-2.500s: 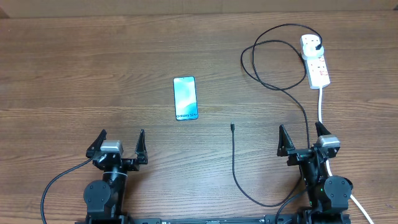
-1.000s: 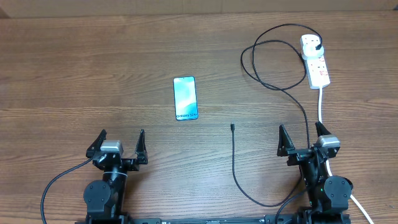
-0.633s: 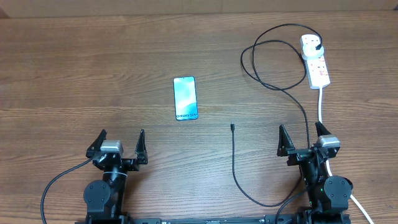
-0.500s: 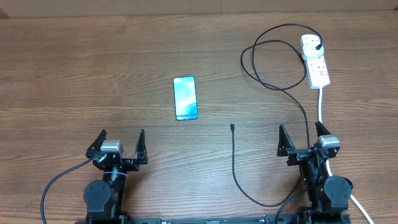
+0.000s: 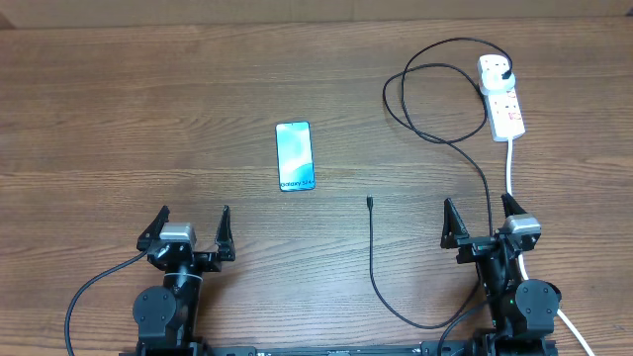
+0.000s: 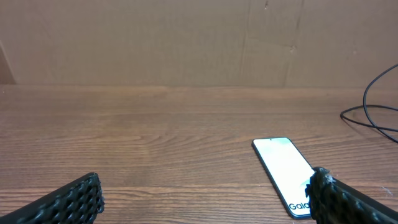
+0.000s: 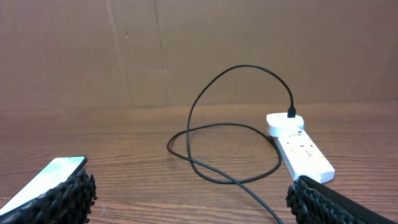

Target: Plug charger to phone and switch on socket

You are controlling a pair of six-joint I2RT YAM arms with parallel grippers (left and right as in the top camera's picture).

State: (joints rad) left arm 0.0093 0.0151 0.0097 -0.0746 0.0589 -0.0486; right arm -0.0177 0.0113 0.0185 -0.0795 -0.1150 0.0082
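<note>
The phone (image 5: 295, 155) lies flat at mid table, screen up; it also shows in the left wrist view (image 6: 283, 172) and at the right wrist view's left edge (image 7: 43, 177). The charger's black cable (image 5: 432, 138) loops from its plug (image 5: 507, 71) in the white socket strip (image 5: 501, 98) down to its connector tip (image 5: 369, 202), right of the phone. The strip and cable show in the right wrist view (image 7: 300, 152). My left gripper (image 5: 191, 230) and right gripper (image 5: 482, 222) are open and empty near the front edge, the right one above the black cable and white cord.
The socket's thick white cord (image 5: 511, 168) runs down past my right gripper. A cardboard wall (image 6: 186, 37) stands behind the wooden table (image 5: 148, 119).
</note>
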